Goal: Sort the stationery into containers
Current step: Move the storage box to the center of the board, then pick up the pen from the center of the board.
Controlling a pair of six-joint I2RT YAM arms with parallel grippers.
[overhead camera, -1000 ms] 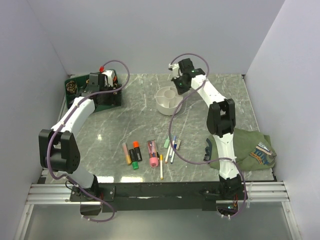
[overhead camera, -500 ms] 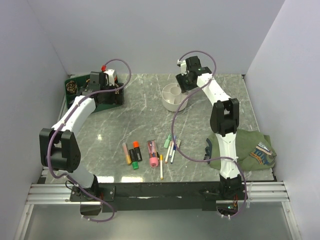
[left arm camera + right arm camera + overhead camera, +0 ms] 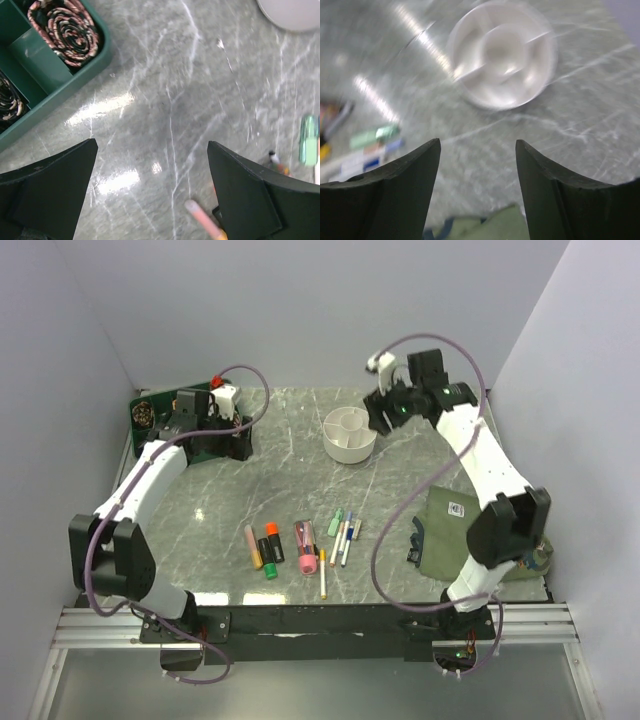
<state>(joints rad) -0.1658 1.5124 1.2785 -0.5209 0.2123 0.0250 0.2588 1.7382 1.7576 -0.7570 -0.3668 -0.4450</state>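
Observation:
The white round bowl [image 3: 349, 433] with inner compartments stands at the back middle of the table and looks blurred in the right wrist view [image 3: 502, 55]. My right gripper [image 3: 380, 412] hovers open just right of it, jaws wide with nothing between them [image 3: 477, 142]. The stationery lies in a loose row near the front: a tan pen [image 3: 253, 546], an orange-capped black marker [image 3: 272, 540], a pink marker [image 3: 303, 545], a thin yellow pen [image 3: 322, 573] and blue-capped white pens [image 3: 346, 540]. My left gripper [image 3: 228, 440] is open over bare table [image 3: 152, 145] beside the green tray.
A dark green tray [image 3: 160, 410] holding coiled bands [image 3: 65, 25] sits at the back left. An olive-green pouch [image 3: 465, 535] lies at the front right under my right arm. White walls enclose the table on three sides.
My right gripper opened and drew back to the right of the bowl, which shifted slightly right. The right arm's elbow swung right, uncovering the pouch's left part. My left gripper edged right off the tray.

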